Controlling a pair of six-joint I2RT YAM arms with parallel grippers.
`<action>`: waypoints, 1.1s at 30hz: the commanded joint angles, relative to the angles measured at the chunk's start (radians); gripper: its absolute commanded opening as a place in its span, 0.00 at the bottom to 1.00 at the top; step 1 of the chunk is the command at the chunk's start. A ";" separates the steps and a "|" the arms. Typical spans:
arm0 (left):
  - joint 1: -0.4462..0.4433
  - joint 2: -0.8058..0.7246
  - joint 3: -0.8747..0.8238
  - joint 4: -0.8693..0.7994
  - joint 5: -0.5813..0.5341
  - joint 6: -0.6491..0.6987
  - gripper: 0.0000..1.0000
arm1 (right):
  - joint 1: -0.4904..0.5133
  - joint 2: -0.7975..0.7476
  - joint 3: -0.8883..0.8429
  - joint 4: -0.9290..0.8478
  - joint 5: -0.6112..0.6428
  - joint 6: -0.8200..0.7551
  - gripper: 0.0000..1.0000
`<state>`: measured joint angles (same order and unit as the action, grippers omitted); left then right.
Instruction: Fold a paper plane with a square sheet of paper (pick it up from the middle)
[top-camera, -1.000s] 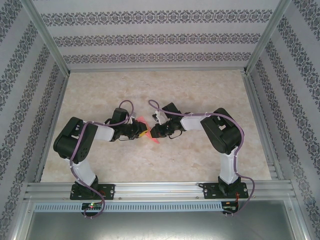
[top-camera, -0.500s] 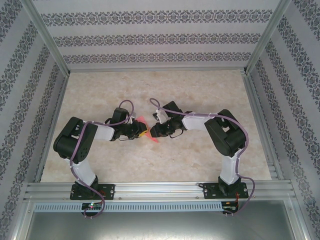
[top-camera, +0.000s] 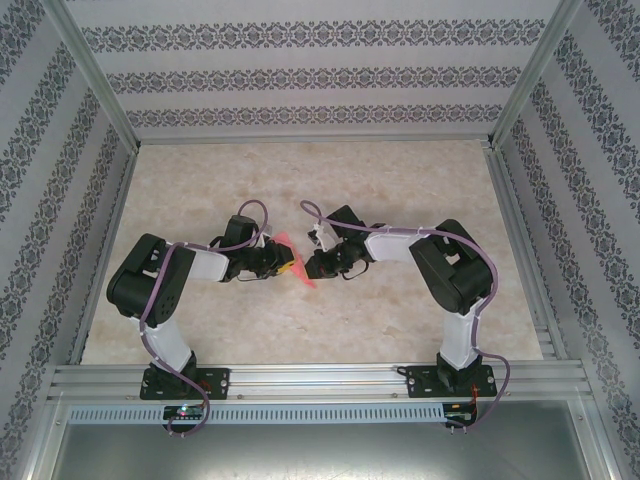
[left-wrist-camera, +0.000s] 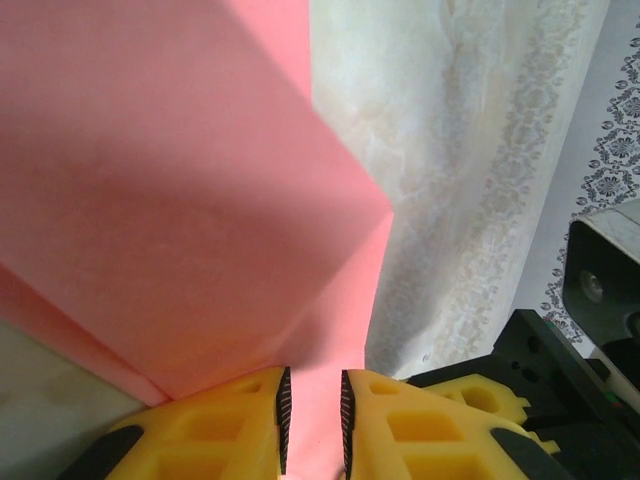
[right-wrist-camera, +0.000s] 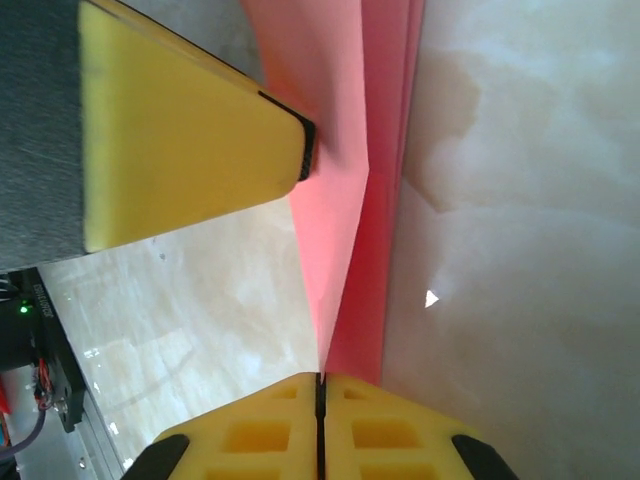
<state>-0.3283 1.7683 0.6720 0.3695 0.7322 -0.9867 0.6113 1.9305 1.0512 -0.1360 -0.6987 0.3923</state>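
The pink-red sheet of paper (top-camera: 286, 241) hangs folded into layers between the two grippers at mid-table. In the left wrist view the paper (left-wrist-camera: 180, 200) shows a diagonal crease, and a strip of it runs down between the pads of my left gripper (left-wrist-camera: 313, 405), which is part open. My right gripper (right-wrist-camera: 321, 385) is shut on the paper's narrow lower edge (right-wrist-camera: 345, 200). One left finger (right-wrist-camera: 190, 130) presses the paper's side there. From above, the left gripper (top-camera: 290, 263) and right gripper (top-camera: 309, 268) nearly touch.
The marble-patterned table (top-camera: 400, 180) lies open behind and on both sides of the arms. Aluminium rails (top-camera: 320, 380) run along the near edge, and patterned walls (top-camera: 320, 80) close in the back and sides.
The right arm's elbow has shifted slightly to the right and its gripper has resettled on the paper's edge. The left arm and the paper have hardly moved.
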 joint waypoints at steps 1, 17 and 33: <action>-0.009 0.010 0.001 -0.030 -0.013 0.023 0.24 | 0.010 0.035 -0.002 -0.029 0.020 -0.023 0.07; -0.010 0.009 0.001 -0.041 -0.024 0.023 0.24 | 0.007 -0.041 -0.018 -0.060 0.019 -0.035 0.16; -0.011 0.013 0.003 -0.046 -0.023 0.026 0.24 | 0.011 0.004 -0.029 -0.072 0.039 -0.038 0.10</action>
<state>-0.3283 1.7683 0.6720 0.3634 0.7288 -0.9863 0.6132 1.9026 1.0134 -0.1833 -0.6804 0.3805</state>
